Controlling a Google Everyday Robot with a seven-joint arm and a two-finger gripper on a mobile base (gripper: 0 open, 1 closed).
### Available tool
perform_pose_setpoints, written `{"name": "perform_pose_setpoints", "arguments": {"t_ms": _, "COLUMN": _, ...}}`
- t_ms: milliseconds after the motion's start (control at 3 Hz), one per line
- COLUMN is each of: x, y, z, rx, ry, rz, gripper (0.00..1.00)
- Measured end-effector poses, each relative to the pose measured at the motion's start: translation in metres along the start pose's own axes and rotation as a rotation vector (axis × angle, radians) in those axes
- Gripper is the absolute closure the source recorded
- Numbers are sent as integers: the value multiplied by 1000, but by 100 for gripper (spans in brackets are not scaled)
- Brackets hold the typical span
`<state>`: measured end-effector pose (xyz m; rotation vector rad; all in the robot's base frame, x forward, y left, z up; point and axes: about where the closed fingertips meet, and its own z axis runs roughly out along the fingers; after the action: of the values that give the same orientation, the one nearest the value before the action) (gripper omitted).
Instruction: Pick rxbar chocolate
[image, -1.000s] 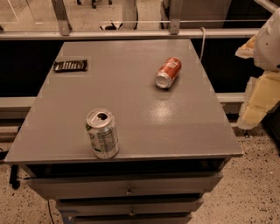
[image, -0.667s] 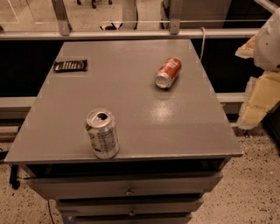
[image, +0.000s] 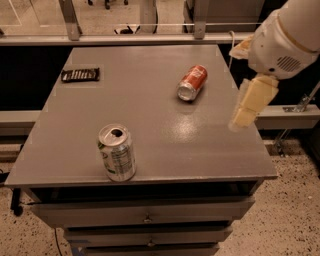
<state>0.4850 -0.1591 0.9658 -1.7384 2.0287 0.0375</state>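
Though its closure is unclear, the gripper (image: 241, 119) hangs tilted over the table edge (image: 260, 150).

Lab or workshop — grey drawer cabinet (image: 150, 100), speckled floor (image: 292, 220), metal railing (image: 150, 39); claw (image: 248, 107) hangs over cabinet's right edge.

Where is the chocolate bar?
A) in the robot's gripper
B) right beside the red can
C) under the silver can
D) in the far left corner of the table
D: the rxbar chocolate lies flat in the table's far left corner, apart from the red can and the silver can; the gripper hangs over the table's right edge, far from the bar.
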Motion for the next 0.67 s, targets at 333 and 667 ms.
{"name": "perform_pose_setpoints", "arguments": {"t_ms": 333, "x": -67, "y": -35, "z": 48, "rx": 20, "ry": -161, "rz": -72, "gripper": 0}}
{"name": "perform_pose_setpoints", "arguments": {"t_ms": 667, "x": -145, "y": -72, "z": 91, "rx": 39, "ry": -321, "rz": -119, "gripper": 0}}
